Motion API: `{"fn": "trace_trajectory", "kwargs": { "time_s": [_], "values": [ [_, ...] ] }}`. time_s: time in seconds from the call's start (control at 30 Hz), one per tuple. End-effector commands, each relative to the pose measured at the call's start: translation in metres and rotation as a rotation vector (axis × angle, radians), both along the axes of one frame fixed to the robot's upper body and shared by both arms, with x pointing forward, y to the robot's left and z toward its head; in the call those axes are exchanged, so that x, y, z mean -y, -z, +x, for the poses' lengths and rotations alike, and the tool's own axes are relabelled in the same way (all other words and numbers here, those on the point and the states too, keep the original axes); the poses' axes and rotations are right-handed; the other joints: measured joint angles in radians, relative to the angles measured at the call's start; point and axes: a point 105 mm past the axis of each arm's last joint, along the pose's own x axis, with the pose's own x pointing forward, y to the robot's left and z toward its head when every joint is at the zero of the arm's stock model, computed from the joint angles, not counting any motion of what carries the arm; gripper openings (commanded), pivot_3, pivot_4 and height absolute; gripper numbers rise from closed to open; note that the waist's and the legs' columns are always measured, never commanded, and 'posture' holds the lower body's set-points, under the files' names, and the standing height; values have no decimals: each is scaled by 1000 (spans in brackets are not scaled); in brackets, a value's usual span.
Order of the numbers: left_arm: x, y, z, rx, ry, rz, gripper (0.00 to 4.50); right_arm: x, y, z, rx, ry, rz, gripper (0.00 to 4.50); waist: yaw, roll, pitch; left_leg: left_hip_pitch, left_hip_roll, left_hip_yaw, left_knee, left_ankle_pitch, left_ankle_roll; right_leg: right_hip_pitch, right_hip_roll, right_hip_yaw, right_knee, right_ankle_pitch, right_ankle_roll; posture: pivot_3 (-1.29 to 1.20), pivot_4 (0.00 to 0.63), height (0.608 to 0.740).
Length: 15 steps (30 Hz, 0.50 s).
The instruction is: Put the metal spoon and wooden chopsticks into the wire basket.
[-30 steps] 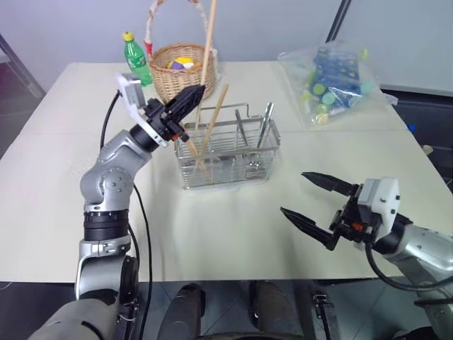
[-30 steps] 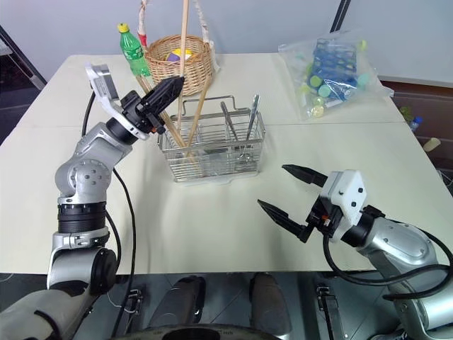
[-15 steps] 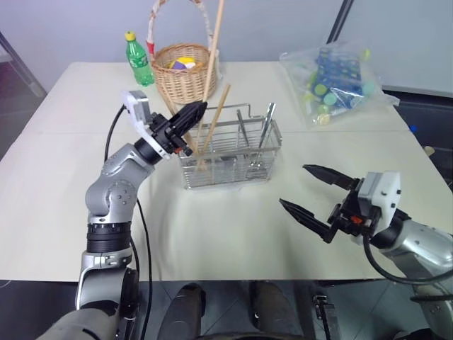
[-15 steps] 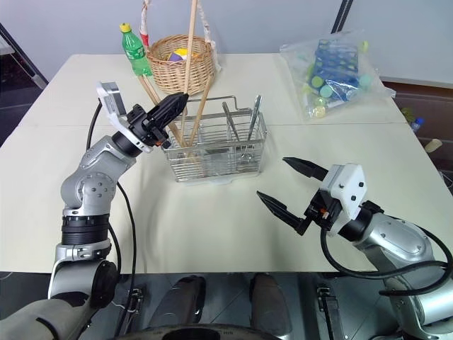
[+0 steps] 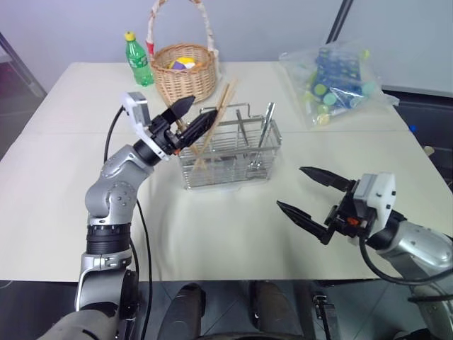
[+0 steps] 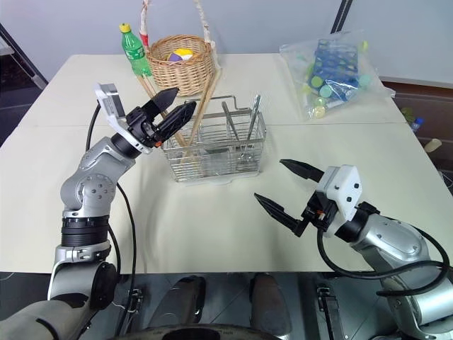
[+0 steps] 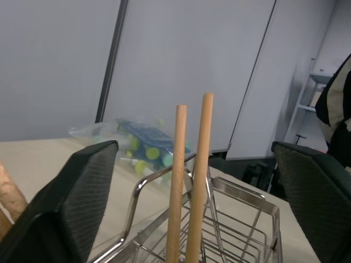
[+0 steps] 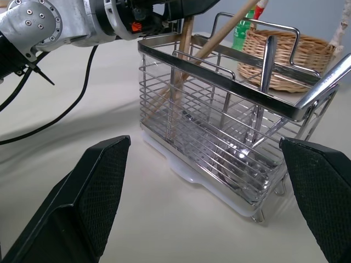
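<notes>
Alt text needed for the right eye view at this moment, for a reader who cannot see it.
The open left gripper hovers beside the wooden chopsticks, which stand leaning in the wire basket on a beige table. The open right gripper waits nearer the camera; a wicker basket sits behind.

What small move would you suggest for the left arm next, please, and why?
Probably draw the left pincer back from the wire basket: its fingers stand open, and the wooden chopsticks already lean inside, beside the metal spoon.
</notes>
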Motion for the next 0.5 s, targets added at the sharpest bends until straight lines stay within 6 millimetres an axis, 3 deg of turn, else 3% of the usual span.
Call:
{"fn": "trace_trajectory", "kwargs": {
  "time_s": [0.03, 0.33, 0.5],
  "values": [
    [-5, -19, -4, 44, -8, -24, 4464, -1, -7, -1, 43, -5, 7, 4500, 0, 0, 0, 0, 0, 0, 0, 0, 0, 0, 0, 0, 0, 0, 0, 0, 150, 740],
    [-40, -93, -14, 156, -42, -172, 4464, 2, -7, 2, 45, 8, 3, 4500, -2, 0, 0, 0, 0, 0, 0, 0, 0, 0, 0, 0, 0, 0, 0, 0, 150, 740],
    [-98, -131, -4, 211, -281, -236, 4464, 17, -6, 15, 62, 79, -2, 4500, -6, 0, 0, 0, 0, 0, 0, 0, 0, 0, 0, 0, 0, 0, 0, 0, 150, 740]
  ]
}}
